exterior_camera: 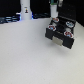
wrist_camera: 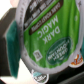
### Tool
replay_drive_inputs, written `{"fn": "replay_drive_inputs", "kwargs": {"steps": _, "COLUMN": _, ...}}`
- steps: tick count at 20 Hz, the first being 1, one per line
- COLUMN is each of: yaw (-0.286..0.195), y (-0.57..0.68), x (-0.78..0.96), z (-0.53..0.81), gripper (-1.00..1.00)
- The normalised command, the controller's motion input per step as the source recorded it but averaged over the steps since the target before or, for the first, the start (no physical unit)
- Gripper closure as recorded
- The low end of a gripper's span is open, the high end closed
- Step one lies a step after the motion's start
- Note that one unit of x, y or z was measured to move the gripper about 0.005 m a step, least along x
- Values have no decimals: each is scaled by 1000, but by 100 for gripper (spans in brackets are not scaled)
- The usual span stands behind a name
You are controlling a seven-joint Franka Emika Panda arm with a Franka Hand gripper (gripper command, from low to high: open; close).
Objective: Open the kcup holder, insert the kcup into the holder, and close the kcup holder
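Note:
The kcup, a pale pod with a green lid printed with white lettering, fills the wrist view, tilted and very close to the camera. A teal finger pad presses against its side. In the exterior view my gripper hangs at the top, just above the far end of the black kcup holder, which sits on the white table toward the exterior view's right. A pale grey patch shows on the holder's front. The held kcup shows as a small white shape in the exterior view.
Several pods with pale or reddish lids sit in the holder's top. A white upright object stands at the back toward the exterior view's left. A dark band runs along the table's far edge.

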Motion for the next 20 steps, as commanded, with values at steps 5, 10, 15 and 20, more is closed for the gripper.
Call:
{"fn": "replay_drive_inputs", "kwargs": {"steps": 5, "yaw": 34, "y": 633, "x": 18, "z": 16, "gripper": 100}}
{"fn": "replay_drive_inputs", "kwargs": {"steps": 10, "yaw": 50, "y": 494, "x": 47, "z": -43, "gripper": 100}}
{"fn": "replay_drive_inputs", "kwargs": {"steps": 15, "yaw": 62, "y": 330, "x": 102, "z": -105, "gripper": 100}}
{"fn": "replay_drive_inputs", "kwargs": {"steps": 20, "yaw": 38, "y": 144, "x": 116, "z": -133, "gripper": 100}}
